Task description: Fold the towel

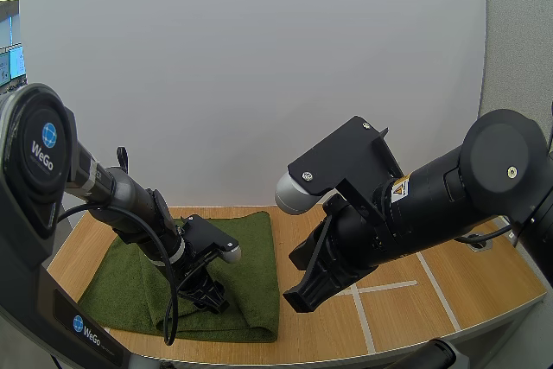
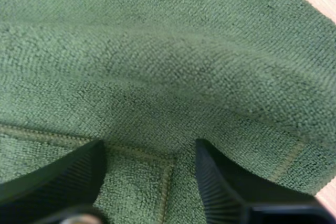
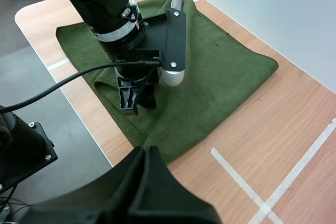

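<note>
"WeGo" with a round blue emblem: on the left arm's round joint cap and again on its near base link. Yellow warning sticker on the right arm; print illegible.

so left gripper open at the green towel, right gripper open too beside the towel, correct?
No: the right gripper is shut, its fingers together as one dark wedge in the right wrist view. The left gripper is open at the green towel, the right one beside it.
</note>
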Controlling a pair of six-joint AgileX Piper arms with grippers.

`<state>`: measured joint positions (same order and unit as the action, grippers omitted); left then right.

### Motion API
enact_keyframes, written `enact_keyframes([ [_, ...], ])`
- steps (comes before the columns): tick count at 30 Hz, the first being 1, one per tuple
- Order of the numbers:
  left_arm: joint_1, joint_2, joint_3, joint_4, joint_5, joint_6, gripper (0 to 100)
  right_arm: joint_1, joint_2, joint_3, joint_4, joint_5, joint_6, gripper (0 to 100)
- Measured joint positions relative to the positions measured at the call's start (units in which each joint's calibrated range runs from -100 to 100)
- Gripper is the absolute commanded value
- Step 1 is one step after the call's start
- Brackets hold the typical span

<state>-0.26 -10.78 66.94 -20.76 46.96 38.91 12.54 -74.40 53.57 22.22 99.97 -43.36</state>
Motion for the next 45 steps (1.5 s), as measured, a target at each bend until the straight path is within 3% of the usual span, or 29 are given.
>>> enact_keyframes([
  [5,0.0,0.0,0.0,1.05,-0.17,-0.5,66,0.0,0.0,0.0,0.0,0.0,0.0,0],
  [10,0.0,0.0,0.0,6.11,-0.34,-4.89,66,0.0,0.0,0.0,0.0,0.0,0.0,0],
  [24,0.0,0.0,0.0,6.49,-1.56,-5.79,66,0.0,0.0,0.0,0.0,0.0,0.0,0],
  [26,0.0,0.05,0.0,6.49,-2.0,-5.79,62,0.0,0.0,0.0,0.0,0.0,0.0,0],
  [30,0.0,0.29,0.0,6.49,-2.45,-5.79,36,0.0,0.0,0.0,0.0,0.0,0.0,0],
  [33,0.0,0.29,0.0,6.49,-2.66,-5.79,21,0.0,0.0,0.0,0.0,0.0,0.0,0],
  [43,0.0,0.29,0.0,6.49,-3.85,-5.79,18,0.0,0.0,0.0,0.0,0.0,0.0,0],
  [45,0.0,0.29,0.0,6.49,-3.85,-5.95,13,0.0,0.0,0.0,0.0,0.0,0.0,0],
])
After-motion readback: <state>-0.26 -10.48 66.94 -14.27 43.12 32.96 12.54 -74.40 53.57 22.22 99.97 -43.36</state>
